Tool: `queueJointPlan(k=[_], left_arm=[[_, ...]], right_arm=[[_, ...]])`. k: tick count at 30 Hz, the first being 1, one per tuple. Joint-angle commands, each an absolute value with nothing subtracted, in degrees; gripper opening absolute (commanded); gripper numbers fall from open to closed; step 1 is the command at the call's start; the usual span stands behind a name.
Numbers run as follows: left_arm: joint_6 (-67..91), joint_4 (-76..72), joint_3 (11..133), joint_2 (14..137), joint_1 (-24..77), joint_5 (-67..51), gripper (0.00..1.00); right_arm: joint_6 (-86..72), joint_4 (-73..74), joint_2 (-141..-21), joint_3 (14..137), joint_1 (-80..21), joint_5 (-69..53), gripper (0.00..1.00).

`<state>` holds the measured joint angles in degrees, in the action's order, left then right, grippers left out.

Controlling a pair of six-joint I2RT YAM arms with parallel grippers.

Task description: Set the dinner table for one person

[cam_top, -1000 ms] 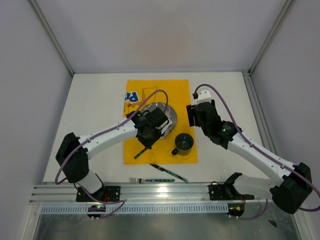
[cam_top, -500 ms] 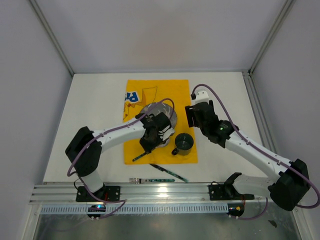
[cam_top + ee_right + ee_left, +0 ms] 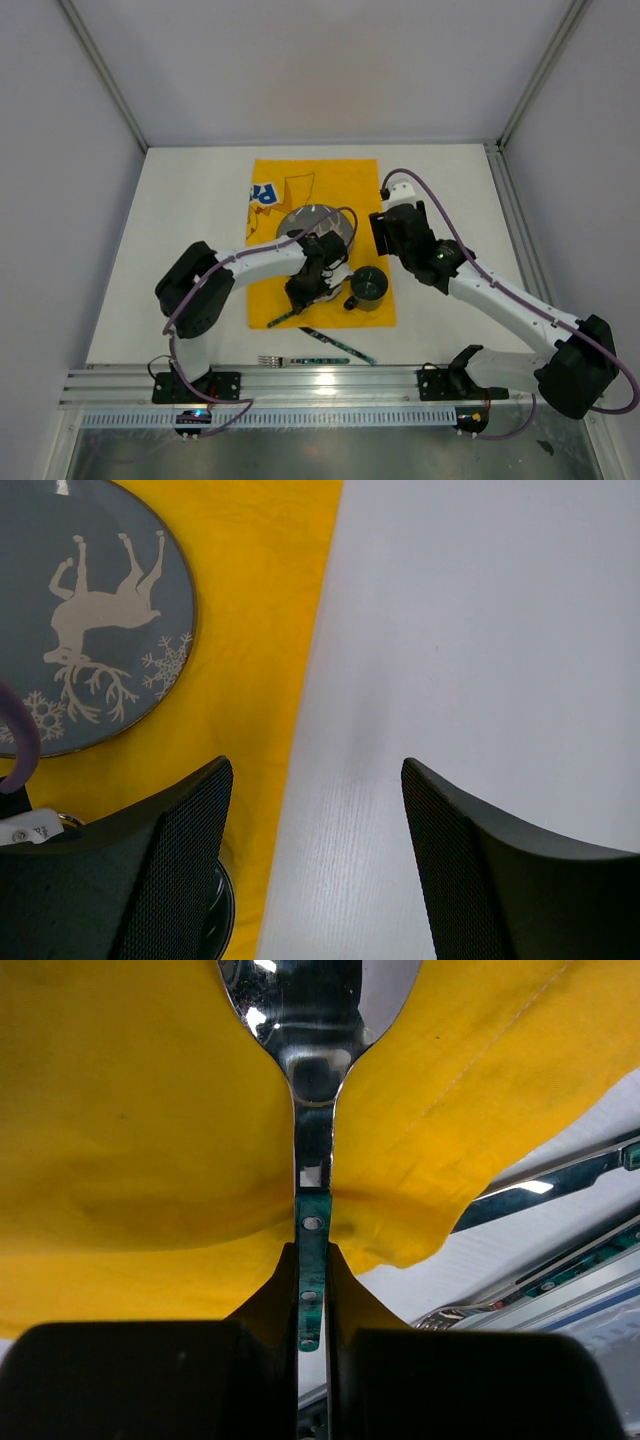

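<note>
Surface: large flat matte white rectangular dinner table (image 3: 180,200), grey walls on three sides. We key every place off the yellow cartoon-printed cloth (image 3: 320,175), which lies mid-table.
Done: round grey plate with a white reindeer print (image 3: 305,222) sits at the cloth's centre. Dark round mug with a side handle (image 3: 368,287) sits on the cloth's near right corner.
Left gripper (image 3: 312,1305): clamped tight on the green handle of a steel spoon (image 3: 313,1070). The spoon's bowl reaches out over the cloth's near middle part. We can't tell whether it touches the fabric.
Right gripper (image 3: 315,780): fingers apart and holding nothing. It hovers over the cloth's right edge, just beside the plate.
Left to do: green-handled knife (image 3: 338,346) and steel fork (image 3: 268,359) lie on bare table just off the cloth's near edge, not yet set beside the plate. We judge the spoon has to go down first, then those two.
Progress: roughly halfway, by our read.
Containers: the mug's interior reads dark and we see nothing in it. The plate is bare where it shows, and the left arm hides its near part.
</note>
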<state>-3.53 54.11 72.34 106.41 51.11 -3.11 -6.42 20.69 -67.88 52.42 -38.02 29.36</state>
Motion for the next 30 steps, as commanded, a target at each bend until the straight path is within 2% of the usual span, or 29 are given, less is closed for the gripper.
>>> queueJointPlan(k=[1, 17, 21, 22, 24, 25, 27, 28, 30], left_arm=[[-5.71, 52.56, 74.27, 107.31, 49.32, -3.6, 0.0], [-4.75, 51.59, 75.67, 109.6, 46.23, -3.69, 0.0], [-3.78, 52.03, 76.29, 110.56, 46.23, -3.34, 0.06], [-3.34, 52.64, 76.55, 110.74, 46.23, -3.34, 0.13], [-2.99, 52.91, 77.25, 111.18, 46.14, -3.34, 0.18], [-2.21, 53.26, 77.52, 111.36, 46.14, -2.64, 0.28], [-1.41, 53.61, 78.31, 111.53, 45.62, -2.55, 0.42], [-0.88, 53.96, 78.4, 111.53, 45.35, -2.55, 0.44], [-0.7, 53.88, 78.4, 111.01, 45.0, -2.37, 0.59]], right_arm=[[-6.06, 19.86, -67.68, 54.67, -37.79, 30.94, 0.73], [-5.54, 20.13, -70.05, 56.07, -37.79, 31.11, 0.73], [-5.62, 20.04, -70.4, 56.25, -37.88, 30.94, 0.73], [-5.54, 19.95, -70.31, 56.16, -37.79, 30.85, 0.73], [-5.62, 19.78, -70.49, 55.81, -37.79, 30.59, 0.73], [-5.62, 19.69, -70.49, 55.72, -37.79, 30.41, 0.73], [-5.89, 19.51, -70.49, 55.28, -37.79, 30.06, 0.73], [-5.89, 19.42, -70.49, 55.2, -37.79, 29.97, 0.73], [-6.06, 19.25, -70.4, 54.76, -37.79, 29.71, 0.73]])
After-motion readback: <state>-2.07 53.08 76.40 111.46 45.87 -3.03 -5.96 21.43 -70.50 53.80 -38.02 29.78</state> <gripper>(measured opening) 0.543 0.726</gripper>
